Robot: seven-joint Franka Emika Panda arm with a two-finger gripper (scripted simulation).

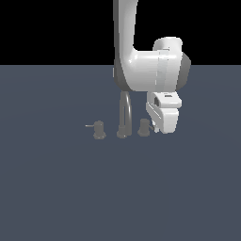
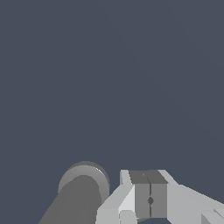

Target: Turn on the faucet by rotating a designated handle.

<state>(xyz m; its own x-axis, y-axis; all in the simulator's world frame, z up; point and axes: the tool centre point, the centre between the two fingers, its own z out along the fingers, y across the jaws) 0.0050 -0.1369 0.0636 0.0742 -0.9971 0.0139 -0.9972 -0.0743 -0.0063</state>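
Our jaws, pressed together on nothing in the wrist view, hang just beside the handle (image 1: pixel 143 127), on the exterior view's right of the knob where its lever rod points. We judge a steady sideways push on that rod, kept low and clear of the faucet (image 1: pixel 124 115) spout, should swing it.

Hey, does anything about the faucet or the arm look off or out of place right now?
Nothing stands out. The faucet stands upright with a knob on each side, and the gripper, fingers pressed together, sits beside the handle on the exterior view's right.
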